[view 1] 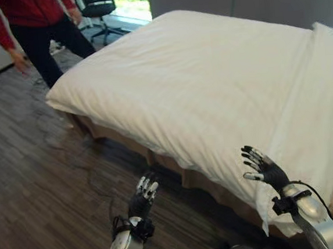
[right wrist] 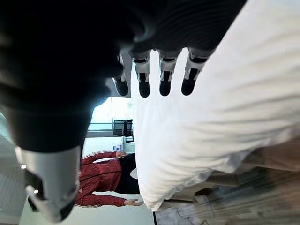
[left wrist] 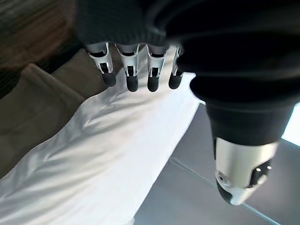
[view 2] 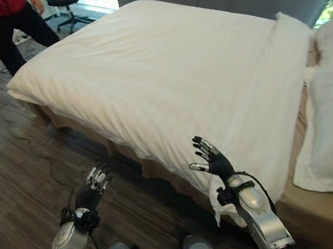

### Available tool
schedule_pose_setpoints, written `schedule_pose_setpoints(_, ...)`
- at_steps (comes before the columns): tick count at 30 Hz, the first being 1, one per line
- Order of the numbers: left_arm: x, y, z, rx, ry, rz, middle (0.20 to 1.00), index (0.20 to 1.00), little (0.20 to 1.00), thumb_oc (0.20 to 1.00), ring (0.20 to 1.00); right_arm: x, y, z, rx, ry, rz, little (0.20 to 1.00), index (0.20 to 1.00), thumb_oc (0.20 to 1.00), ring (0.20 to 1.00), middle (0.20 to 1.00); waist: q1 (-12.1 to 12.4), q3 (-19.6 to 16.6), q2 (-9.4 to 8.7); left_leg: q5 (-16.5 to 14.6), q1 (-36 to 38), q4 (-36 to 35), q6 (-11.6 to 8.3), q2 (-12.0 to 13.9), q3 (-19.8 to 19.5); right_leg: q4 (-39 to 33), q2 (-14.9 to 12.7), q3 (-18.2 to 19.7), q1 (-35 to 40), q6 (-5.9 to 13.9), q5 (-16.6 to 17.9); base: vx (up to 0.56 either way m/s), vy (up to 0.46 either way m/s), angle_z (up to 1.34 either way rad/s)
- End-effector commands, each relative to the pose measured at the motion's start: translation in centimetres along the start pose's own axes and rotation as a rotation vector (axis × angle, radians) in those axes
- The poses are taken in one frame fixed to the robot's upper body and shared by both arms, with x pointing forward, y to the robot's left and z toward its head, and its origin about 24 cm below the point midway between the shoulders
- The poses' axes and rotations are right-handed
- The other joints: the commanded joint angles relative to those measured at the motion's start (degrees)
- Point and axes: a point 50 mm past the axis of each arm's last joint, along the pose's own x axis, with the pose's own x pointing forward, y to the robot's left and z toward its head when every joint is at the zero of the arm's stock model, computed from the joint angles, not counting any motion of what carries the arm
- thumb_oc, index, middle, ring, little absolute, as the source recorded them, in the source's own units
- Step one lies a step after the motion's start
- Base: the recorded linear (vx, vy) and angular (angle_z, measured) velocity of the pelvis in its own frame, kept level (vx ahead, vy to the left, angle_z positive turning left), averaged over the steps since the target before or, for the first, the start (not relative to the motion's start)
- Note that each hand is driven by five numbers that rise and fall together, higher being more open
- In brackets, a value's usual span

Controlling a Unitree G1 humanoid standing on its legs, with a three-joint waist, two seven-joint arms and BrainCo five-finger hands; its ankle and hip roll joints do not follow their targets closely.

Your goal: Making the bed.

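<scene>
Both hands empty beside smooth white duvet [view 1: 198,81]

A white duvet [view 1: 192,81] is spread flat over the bed [view 2: 314,216], with faint stripes and a few shallow creases across its top. Its near side hangs over the bed's edge toward the wooden floor, and the tan base shows beneath it. The far left corner is rounded and puffy, overhanging the foot of the bed. Along the head end the duvet stops in a straight raised band, where its edge looks folded. The near corner of that band droops in a crumpled point below the mattress line. Beyond the band lies a white pillow [view 2: 329,122] flat on the tan sheet.
</scene>
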Motion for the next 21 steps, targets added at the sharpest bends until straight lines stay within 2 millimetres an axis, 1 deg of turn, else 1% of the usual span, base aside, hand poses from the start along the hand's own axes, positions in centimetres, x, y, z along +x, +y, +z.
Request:
schedule_pose_setpoints(1, 0.9, -1.3, 2.4, 0.083, -0.098, -0.073, 1.0, 1.0, 1.0, 1.0, 1.0, 2.0, 1.2, 2.7, 0.027, -0.157, 0.027, 1.0, 1.0, 1.0, 1.0, 1.0, 0.1, -2.44, -0.22, 6.11, 4.85, -8.53, -1.96, -1.01, -3.06, -6.97, 0.8, 0.97, 3.14, 3.74, 3.31, -0.07, 0.074, 0.67)
schedule_pose_setpoints(2, 1.2, -1.5, 2.7, 0.095, -0.109, -0.073, 1.0, 1.0, 1.0, 1.0, 1.0, 2.1, 1.5, 2.4, 0.055, -0.155, 0.018, 1.0, 1.0, 1.0, 1.0, 1.0, -0.04, -2.64, -0.14, 5.9, 5.62, -11.07, -1.71, -1.96, -4.59, -6.85, 0.7, 0.68, 2.84, 3.89, 3.4, -0.07, 0.076, 0.45)
schedule_pose_setpoints(3, 1.2, -1.4, 2.7, 0.096, -0.11, -0.073, 1.0, 1.0, 1.0, 1.0, 1.0, 2.2, 1.5, 2.4, 0.055, -0.156, 0.018, 1.0, 1.0, 1.0, 1.0, 1.0, -0.21, -2.6, -0.21, 6.12, 5.82, -11.47, -1.66, -2.09, -4.76, -6.83, 0.62, 0.49, 2.93, 3.94, 3.33, -0.07, 0.036, 0.45)
schedule_pose_setpoints(5, 1.8, -2.2, 3.4, 0.112, -0.141, -0.093, 1.0, 1.0, 1.0, 1.0, 1.0, 2.3, 2.0, 2.1, 0.109, -0.152, 0.011, 1.0, 1.0, 1.0, 1.0, 1.0, -0.32, -3.41, -0.45, 5.41, 7.1, -14.29, -1.17, -3.15, -6.62, -7.47, 0.07, -0.87, 3.37, 4.44, 3.99, -0.05, 0.028, 0.51)
schedule_pose_setpoints(9, 1.6, -2.4, 3.7, 0.098, -0.157, -0.097, 1.0, 1.0, 1.0, 1.0, 1.0, 2.3, 2.0, 1.7, 0.022, -0.112, 0.037, 1.0, 1.0, 1.0, 1.0, 1.0, 1.35, -3.74, -0.7, 4.75, 7.88, -14.97, -0.48, -3.74, -8.45, -8.21, -0.38, -2.23, 4.6, 4.69, 3.97, -0.02, 0.055, 0.38)
schedule_pose_setpoints(13, 1.0, -1.5, 3.2, 0.083, -0.144, -0.041, 1.0, 1.0, 1.0, 1.0, 1.0, 2.4, 2.2, 1.6, 0.082, -0.111, 0.039, 1.0, 1.0, 1.0, 1.0, 1.0, 2.64, -4.14, -1.42, 4.06, 8.31, -14.89, 0.09, -4.12, -8.84, -8.09, -0.61, -2.36, 5.24, 4.74, 4.11, 0.0, 0.058, 0.1)
schedule_pose_setpoints(21, 0.9, -1.1, 3.6, 0.084, -0.167, -0.016, 1.0, 1.0, 1.0, 1.0, 1.0, 2.5, 2.7, 1.4, 0.055, -0.094, 0.075, 1.0, 1.0, 1.0, 1.0, 1.0, 3.0, -4.72, -2.03, 3.84, 9.35, -15.8, 0.51, -4.47, -8.88, -8.02, -0.59, -1.95, 5.7, 4.95, 4.24, -0.01, 0.042, 0.0)
